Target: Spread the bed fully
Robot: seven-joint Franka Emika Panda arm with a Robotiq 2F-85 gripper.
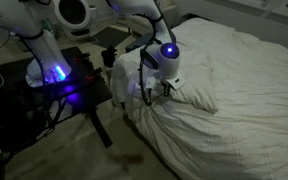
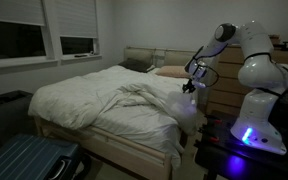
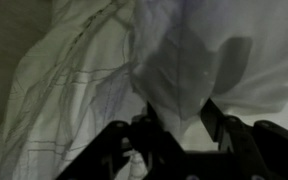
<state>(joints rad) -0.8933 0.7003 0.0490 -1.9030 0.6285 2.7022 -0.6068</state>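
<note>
Status: spread not done, and it looks to be at an early stage. The bed (image 2: 104,148) fills about half of one exterior view and less of the other, with the robot standing at one long side. The duvet (image 1: 239,115) lies fairly flat over the far half, wrinkled but covering. The robot-side edge is the problem: a large flap is folded back and heaped into a ridge along that edge, and part of it droops over the edge toward the floor. The end effector (image 1: 166,88) is down on that heap, right at the side edge. In the wrist view its fingers (image 3: 119,145) stand partly apart with a fold of white fabric between them. The picture is dim and blurred, so the robot may be clamping the fold or only straddling it; cannot tell which. Judged remaining: secure the fold, drag it out toward the side edge and corner so the flap unrolls, then flatten the leftover bunching.
</note>
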